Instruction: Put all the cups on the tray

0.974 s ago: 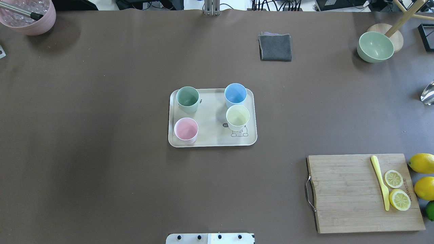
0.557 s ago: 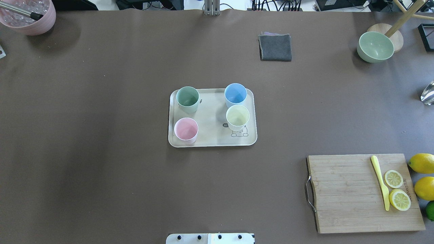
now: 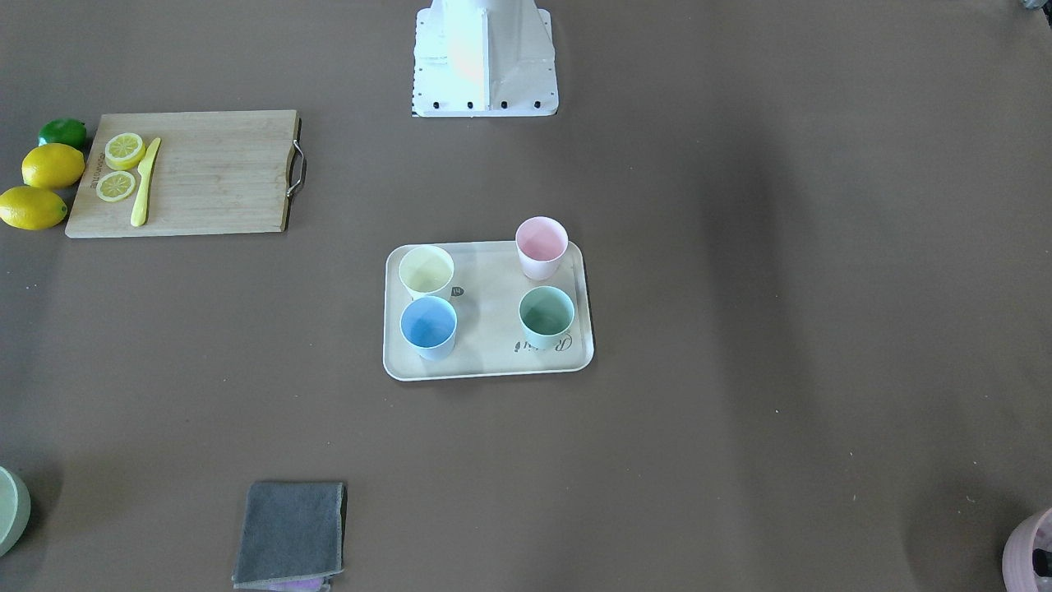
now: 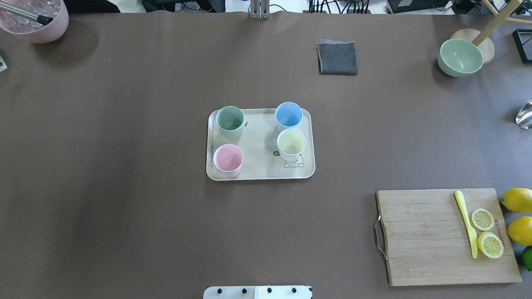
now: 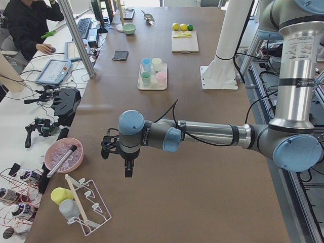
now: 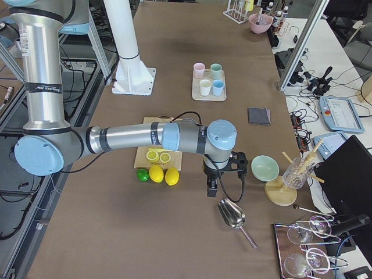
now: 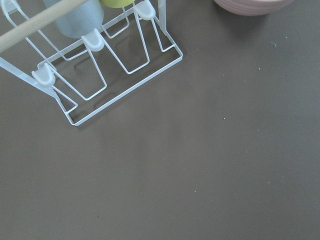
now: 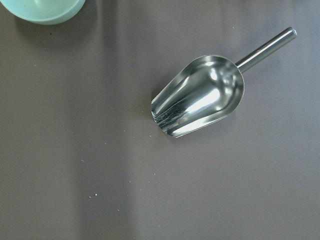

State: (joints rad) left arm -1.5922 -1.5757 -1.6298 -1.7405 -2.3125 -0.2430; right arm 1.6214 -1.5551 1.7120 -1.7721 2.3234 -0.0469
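Four pastel matte tumblers [image 4: 230,119] upright on cream rectangular tray [image 4: 259,143]; left end effector [image 5: 128,171], right end effector [image 6: 212,189] both far off, both open

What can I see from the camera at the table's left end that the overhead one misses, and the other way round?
Only the left-end view shows the robot's left arm stretched over the table, a white wire rack and a person at a desk. Only the overhead view shows the bear drawing on the tray. Both show the green cup, blue cup, yellow cup and pink cup on that tray, the cutting board, the lemons and the grey cloth.
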